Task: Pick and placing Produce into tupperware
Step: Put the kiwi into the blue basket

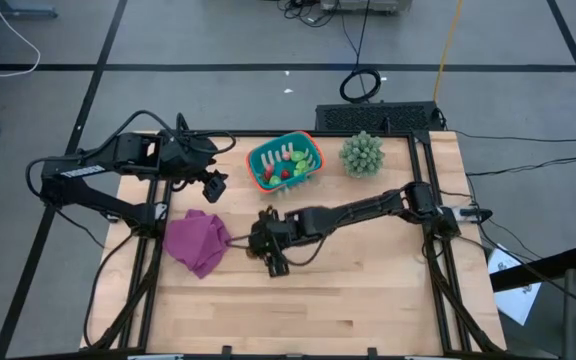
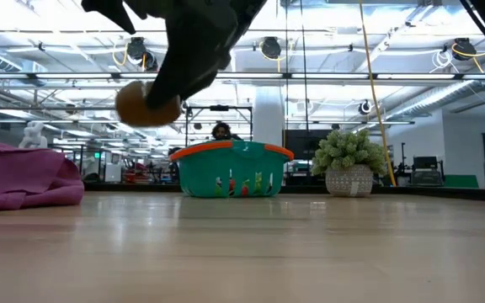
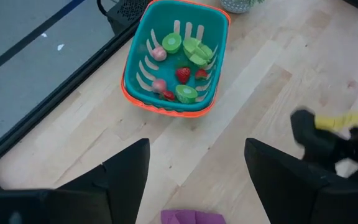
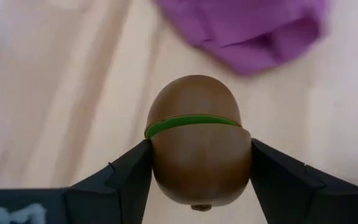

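**Kiwi gripped and airborne, basket not yet reached**

Kiwi (image 4: 197, 140) fills your right wrist view: a brown oval with a green seam round its middle, clamped between the two dark fingers of the right gripper (image 4: 197, 177), with the purple cloth (image 4: 247, 31) on the table beyond it. You are holding it by its smooth, rounded flanks, so I judge it could squirt out if you swing fast or jolt; a drop from here would likely send it rolling across the bare wood. The carry to the teal basket (image 1: 286, 163) also passes near your left gripper (image 1: 214, 187), which hangs beside the basket with its jaws apart and nothing between them. Watch for a clash between the arms.

From the low view you learn what the overhead cannot tell you: the kiwi (image 2: 146, 103) is well off the table, higher than the basket rim (image 2: 231, 150). From above you get the layout instead: right gripper (image 1: 271, 253) just beside the cloth (image 1: 198, 240), basket farther back, spiky plant (image 1: 361, 154) near it. Both the overhead and the left wrist view look inside the basket (image 3: 138, 46), where red (image 3: 183, 74), pink (image 3: 159, 54) and light green pieces (image 3: 171, 43) already lie.
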